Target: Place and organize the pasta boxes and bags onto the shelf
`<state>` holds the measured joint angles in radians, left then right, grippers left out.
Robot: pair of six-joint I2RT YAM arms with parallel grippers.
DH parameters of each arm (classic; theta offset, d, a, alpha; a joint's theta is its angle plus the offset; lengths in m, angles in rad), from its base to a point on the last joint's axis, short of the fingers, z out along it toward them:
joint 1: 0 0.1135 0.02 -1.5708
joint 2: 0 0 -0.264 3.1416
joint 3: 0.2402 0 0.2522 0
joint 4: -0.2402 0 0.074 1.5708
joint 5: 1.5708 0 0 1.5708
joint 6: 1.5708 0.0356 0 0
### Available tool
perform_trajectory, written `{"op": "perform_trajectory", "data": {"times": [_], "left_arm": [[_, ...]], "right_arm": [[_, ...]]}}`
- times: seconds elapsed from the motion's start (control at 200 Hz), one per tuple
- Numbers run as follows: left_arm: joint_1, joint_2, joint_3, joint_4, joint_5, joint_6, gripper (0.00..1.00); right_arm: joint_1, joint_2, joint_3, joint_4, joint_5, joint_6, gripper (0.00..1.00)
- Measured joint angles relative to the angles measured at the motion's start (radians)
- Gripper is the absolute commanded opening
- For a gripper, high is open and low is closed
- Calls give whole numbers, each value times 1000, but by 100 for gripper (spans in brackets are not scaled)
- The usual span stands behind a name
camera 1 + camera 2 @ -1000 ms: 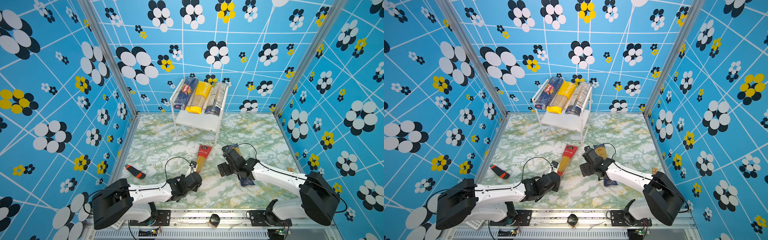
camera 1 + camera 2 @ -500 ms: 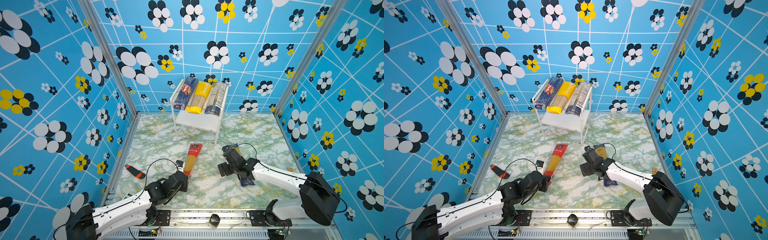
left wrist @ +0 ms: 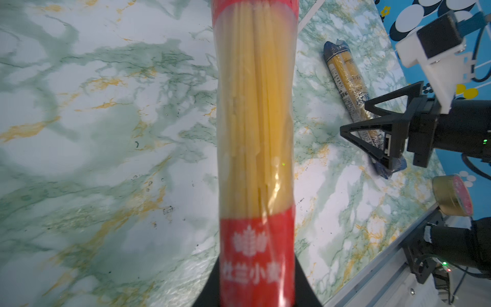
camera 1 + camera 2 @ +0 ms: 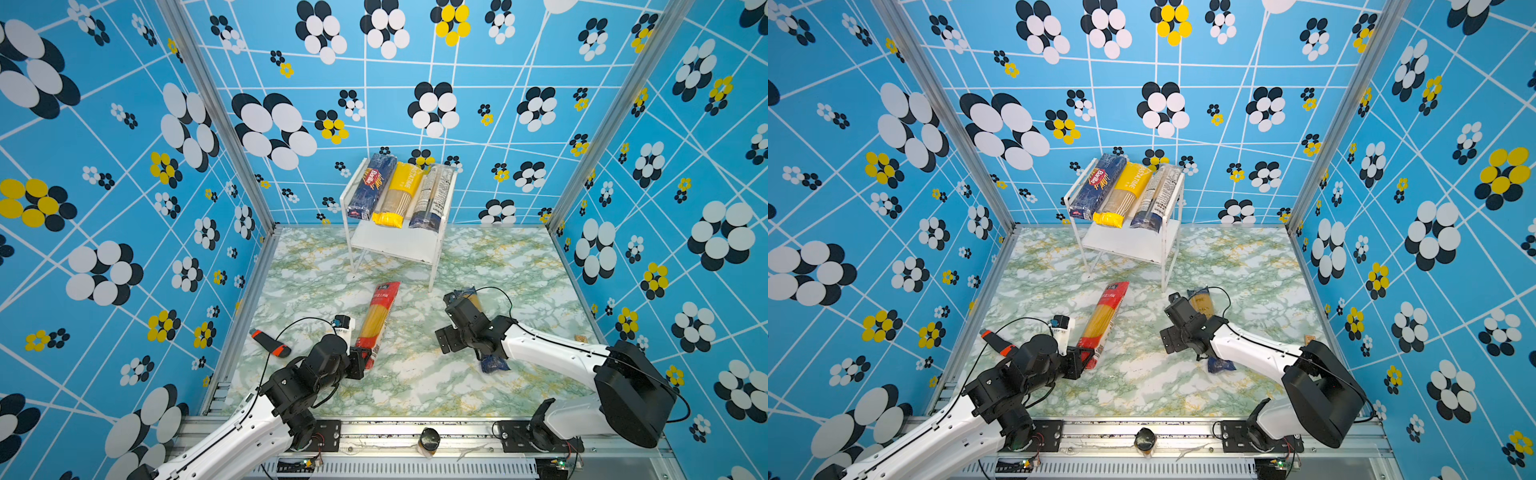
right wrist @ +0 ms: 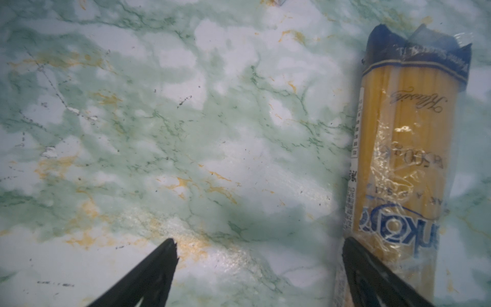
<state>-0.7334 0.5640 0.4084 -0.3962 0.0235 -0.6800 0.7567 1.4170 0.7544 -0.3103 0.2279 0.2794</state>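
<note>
Red-ended bag (image 4: 380, 318) shifted left | near end clamped in left claw (image 4: 365, 360)

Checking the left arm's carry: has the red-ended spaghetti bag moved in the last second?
Yes. The red-ended bag, shut in the left gripper, has shifted left, away from the shelf's front right leg toward the black-and-orange object.

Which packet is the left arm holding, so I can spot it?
From the white shelf at the back, come forward over the marble table. The left gripper is shut on the red-ended bag of spaghetti; the other loose bag has blue ends.
</note>
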Motion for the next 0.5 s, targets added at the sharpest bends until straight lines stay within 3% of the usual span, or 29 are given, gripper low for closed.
{"op": "perform_trajectory", "data": {"times": [0.5], "left_arm": [[253,26,81,113,319,-100,0]], "right_arm": [[-1,12,0,0,0,-6,99]]}}
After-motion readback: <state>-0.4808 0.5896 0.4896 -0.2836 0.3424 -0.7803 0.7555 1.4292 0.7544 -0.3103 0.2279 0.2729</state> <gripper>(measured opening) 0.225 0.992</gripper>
